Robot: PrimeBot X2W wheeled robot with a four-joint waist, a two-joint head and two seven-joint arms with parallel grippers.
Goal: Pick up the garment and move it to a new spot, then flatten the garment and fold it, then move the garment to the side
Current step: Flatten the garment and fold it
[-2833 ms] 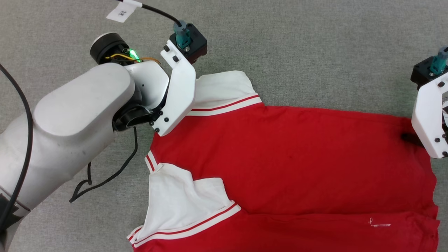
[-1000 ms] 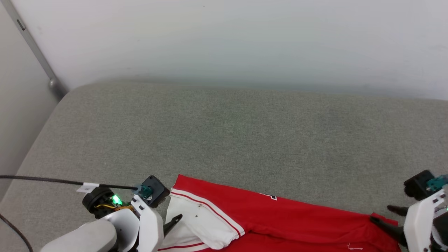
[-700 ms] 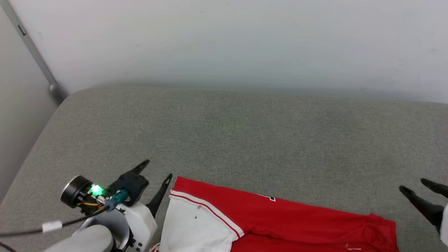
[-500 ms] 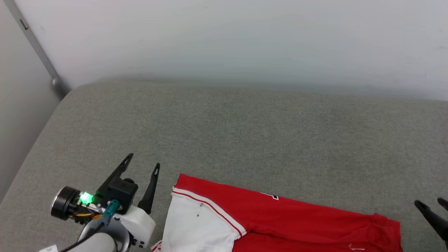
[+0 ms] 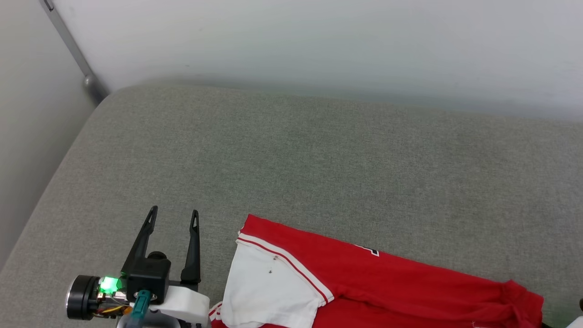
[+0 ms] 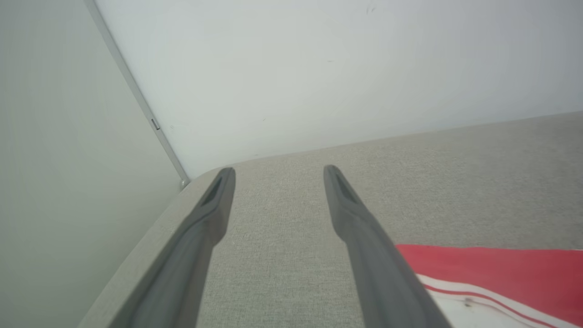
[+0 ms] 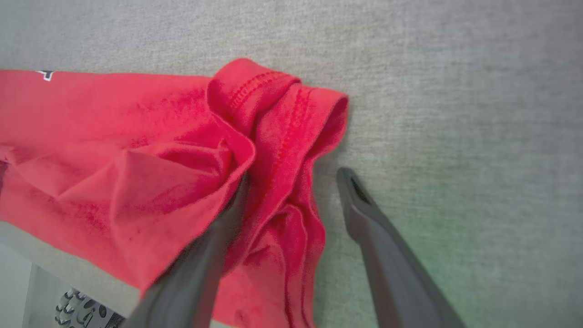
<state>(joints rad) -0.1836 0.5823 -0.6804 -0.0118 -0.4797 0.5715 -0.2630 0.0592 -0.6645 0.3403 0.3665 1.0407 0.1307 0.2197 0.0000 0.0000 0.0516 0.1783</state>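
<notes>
Garment [image 5: 387, 282]: lies flat on the grey padded surface [image 5: 319, 159], white sleeve [image 5: 268, 291] toward the left, red hem bunched at the right
Left gripper [image 5: 174, 209]: fingers spread and empty, just left of the sleeve, not touching it
Right gripper [image 7: 295, 175]: fingers spread, clamping nothing, bunched hem lying between them

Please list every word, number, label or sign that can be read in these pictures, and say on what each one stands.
No text can be read in full.
On the red garment: a corner of a black, white-outlined print shows at the far edge. The rest is folded under, so too little shows to read.
The wall, the grey surface and the hands show no readable text.
</notes>
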